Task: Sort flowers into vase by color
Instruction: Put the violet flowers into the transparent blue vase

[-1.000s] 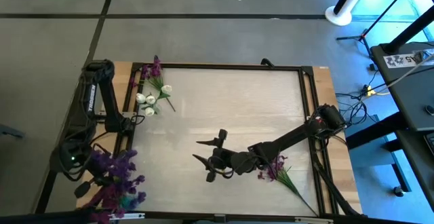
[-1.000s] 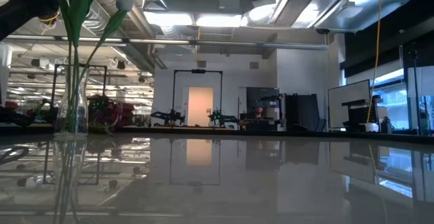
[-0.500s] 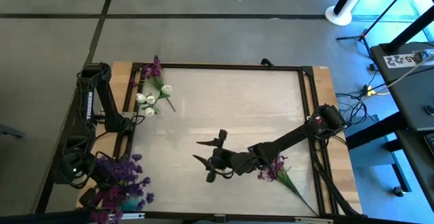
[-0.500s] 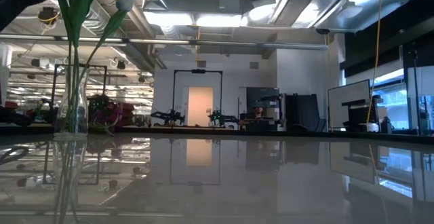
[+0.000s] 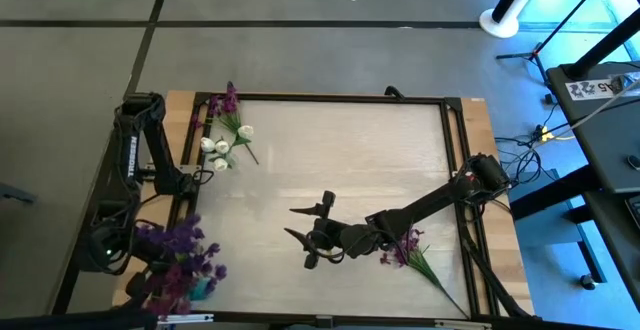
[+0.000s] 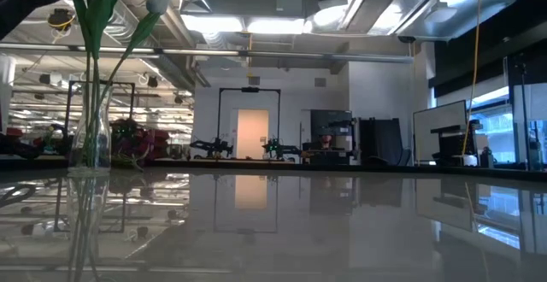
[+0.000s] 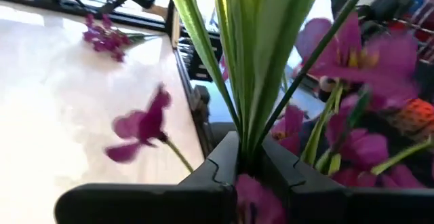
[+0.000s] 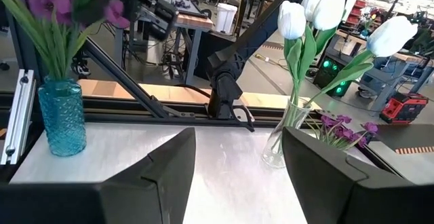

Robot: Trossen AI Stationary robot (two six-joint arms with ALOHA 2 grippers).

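Observation:
My left gripper (image 7: 241, 166) is shut on a bunch of purple flowers (image 5: 180, 260) at the table's near left corner, over a teal glass vase (image 8: 62, 119). A clear vase (image 8: 281, 139) holds white tulips (image 5: 220, 150) near the far left. One purple sprig (image 5: 405, 250) lies flat on the table under my right arm. Another purple sprig (image 5: 228, 105) lies by the far left corner. My right gripper (image 5: 300, 222) is open over the table's middle, well above the top, and touches nothing. My left gripper pinches the bunch's green stems and leaves (image 7: 247, 115) between its two fingers, and purple blossoms spread all around the fingers. In the right wrist view the stems (image 8: 54, 51) run down into the mouth of the teal vase.
A dark metal frame (image 5: 455, 170) borders the pale tabletop. The middle and far right of the table are bare. Cables and equipment stand beyond the right edge. The low view shows the clear vase (image 6: 90, 137) at its left.
My left gripper has carried the purple bunch a little toward the table's right, staying at the near left corner. My right arm has kept still.

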